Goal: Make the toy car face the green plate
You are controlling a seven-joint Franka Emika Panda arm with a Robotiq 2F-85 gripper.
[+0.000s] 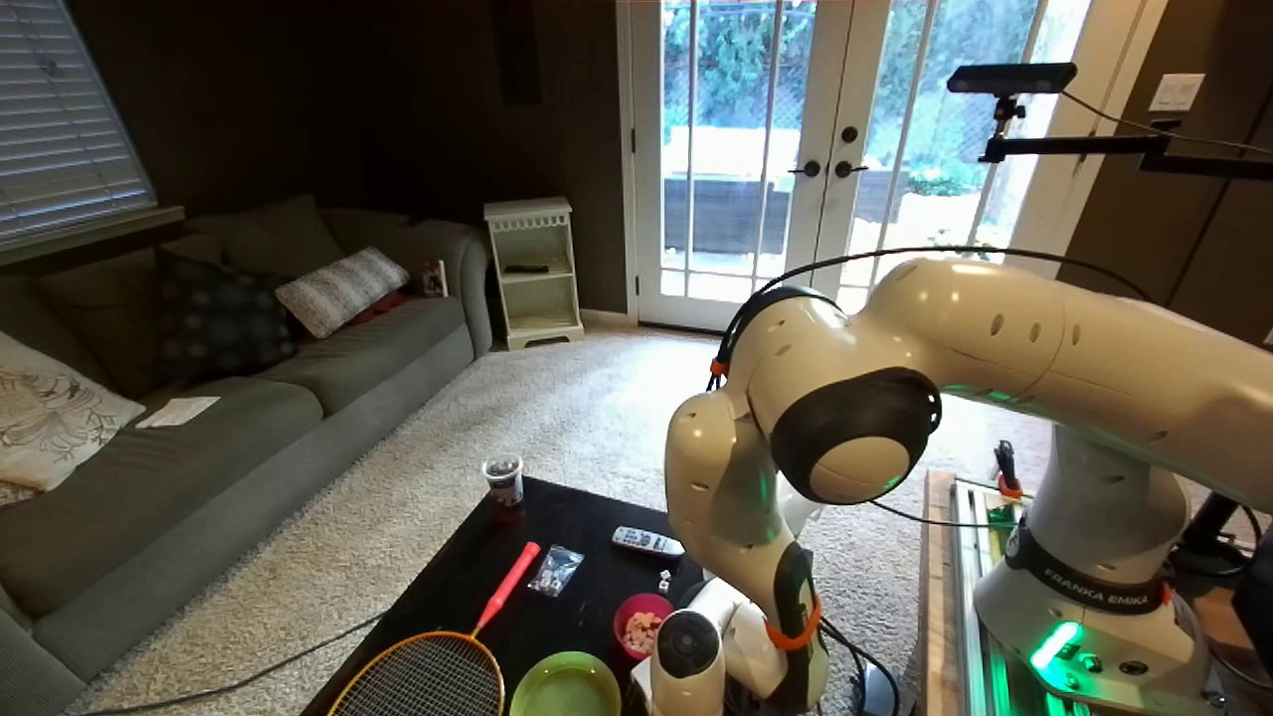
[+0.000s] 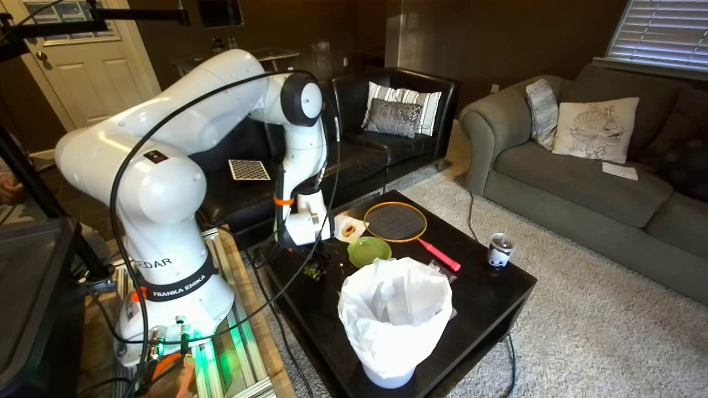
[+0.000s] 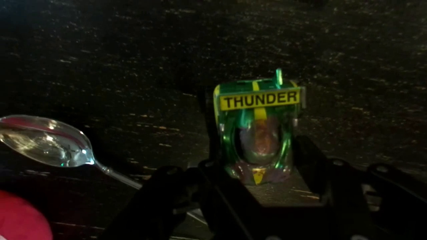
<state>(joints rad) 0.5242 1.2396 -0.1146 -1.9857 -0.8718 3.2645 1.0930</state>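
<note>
The toy car point(image 3: 258, 133) is green and see-through, with yellow stripes and a yellow THUNDER sign on its spoiler. In the wrist view the spoiler points up and a yellow pointed mark lies at the lower end. My gripper point(image 3: 255, 135) has one dark finger against each side of the car and looks shut on it. In an exterior view the gripper point(image 2: 317, 257) is low over the table, with the car point(image 2: 313, 272) just below it. The light-green plate point(image 2: 369, 252) lies beside it; the plate point(image 1: 565, 688) also shows in an exterior view, partly cut off.
A metal spoon point(image 3: 50, 141) and a red bowl point(image 3: 20, 218) lie close to the gripper. The black table point(image 2: 481, 298) also holds a racket point(image 2: 396, 222), a lined white bin point(image 2: 395, 331), a remote point(image 1: 646, 541), a cup point(image 2: 500, 251) and a small bag point(image 1: 556, 570).
</note>
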